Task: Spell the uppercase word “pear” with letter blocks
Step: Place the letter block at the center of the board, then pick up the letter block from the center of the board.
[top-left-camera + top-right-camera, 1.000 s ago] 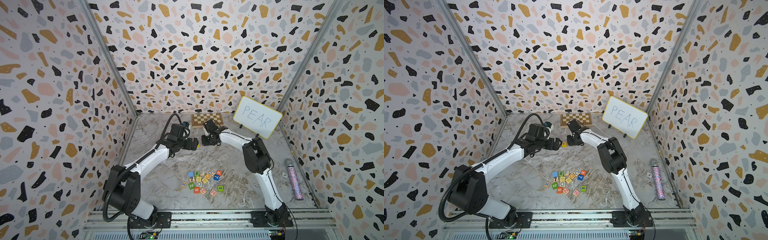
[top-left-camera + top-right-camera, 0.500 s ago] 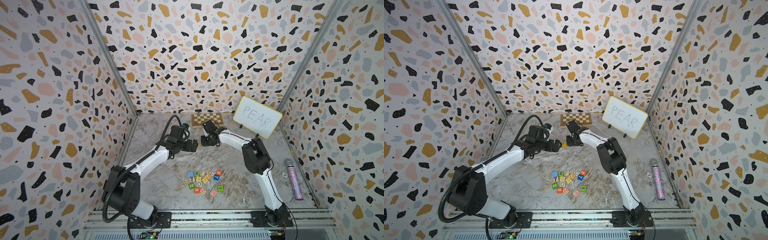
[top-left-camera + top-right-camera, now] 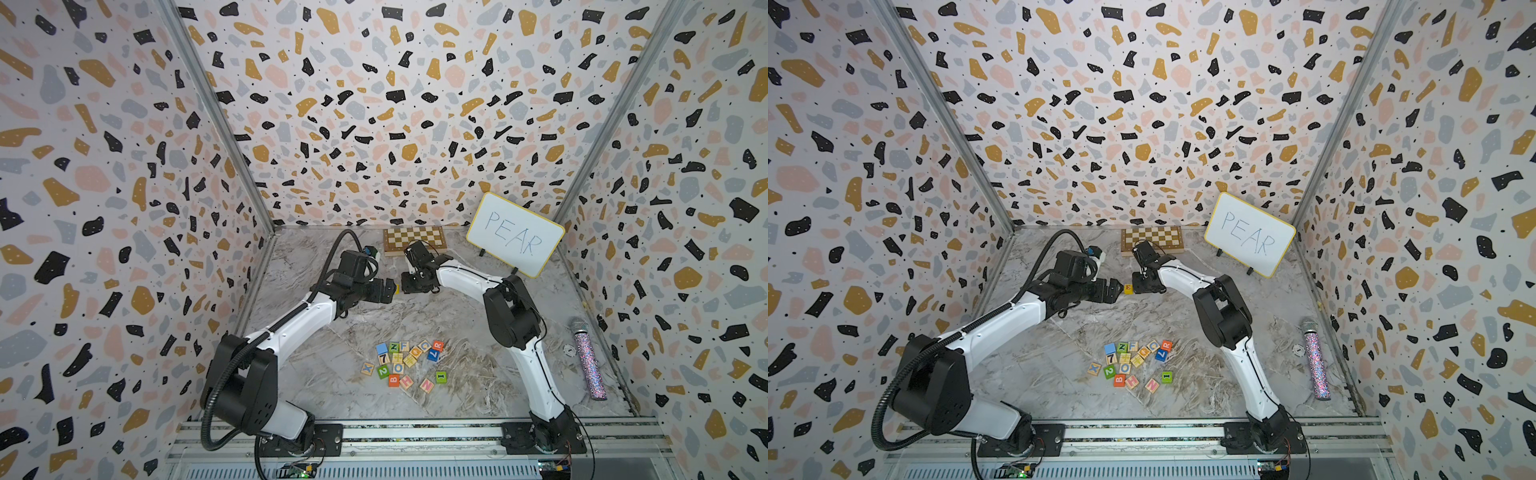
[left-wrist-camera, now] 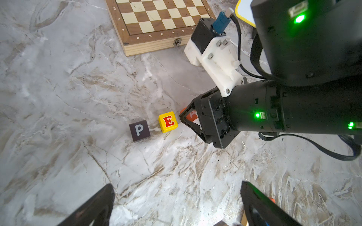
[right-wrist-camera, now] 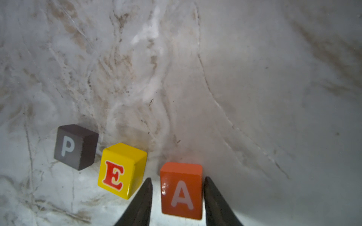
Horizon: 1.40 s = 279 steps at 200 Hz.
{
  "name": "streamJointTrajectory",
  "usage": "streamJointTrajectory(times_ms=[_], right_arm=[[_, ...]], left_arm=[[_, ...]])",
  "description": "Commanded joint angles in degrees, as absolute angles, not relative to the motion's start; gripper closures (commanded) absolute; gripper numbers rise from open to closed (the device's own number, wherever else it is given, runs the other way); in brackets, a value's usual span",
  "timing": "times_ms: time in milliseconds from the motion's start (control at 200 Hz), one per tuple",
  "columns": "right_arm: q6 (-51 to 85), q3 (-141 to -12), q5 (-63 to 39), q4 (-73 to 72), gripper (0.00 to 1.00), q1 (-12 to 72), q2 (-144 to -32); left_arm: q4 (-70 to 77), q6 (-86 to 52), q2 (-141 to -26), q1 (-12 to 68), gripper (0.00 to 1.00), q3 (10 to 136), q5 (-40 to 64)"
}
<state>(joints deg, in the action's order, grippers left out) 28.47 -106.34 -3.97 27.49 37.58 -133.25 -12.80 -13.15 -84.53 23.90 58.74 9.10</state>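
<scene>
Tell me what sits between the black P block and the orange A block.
The yellow E block lies between the P block and the A block, a small gap on each side, clearest in the right wrist view.

Whiteboard (image 3: 515,235): PEAR; black block (image 5: 75,146) P, yellow block (image 5: 121,170) E, orange block (image 5: 181,190) A.

Even, bright light; glare on the orange A block (image 5: 181,190); fingers (image 5: 141,205) blurred close up.
</scene>
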Motion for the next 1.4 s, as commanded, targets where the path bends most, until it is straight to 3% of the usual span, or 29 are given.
streamJointTrajectory(times_ms=[0, 371, 641, 1187, 1392], right_arm=[[29.53, -106.35, -3.49, 30.02, 0.54, 37.93, -130.93], [28.09, -105.61, -3.99, 29.19, 0.44, 37.8, -125.91], [25.91, -101.92, -3.82, 28.27, 0.43, 37.79, -119.74], [15.2, -85.77, -6.16, 22.02, 0.43, 37.3, -105.2], [14.17, -73.57, -6.4, 20.34, 0.43, 37.27, -96.34]], left_arm=[[-11.15, -13.58, -83.14, 23.77, 0.01, 58.0, 9.32], [-11.74, -14.02, -82.28, 23.75, 0.01, 58.1, 9.61], [-12.78, -15.63, -76.84, 23.87, 0.01, 57.66, 10.72], [-14.57, -14.46, -71.58, 26.15, 0.01, 56.16, 13.12], [-14.92, -10.85, -68.26, 27.98, 0.01, 54.01, 21.32]])
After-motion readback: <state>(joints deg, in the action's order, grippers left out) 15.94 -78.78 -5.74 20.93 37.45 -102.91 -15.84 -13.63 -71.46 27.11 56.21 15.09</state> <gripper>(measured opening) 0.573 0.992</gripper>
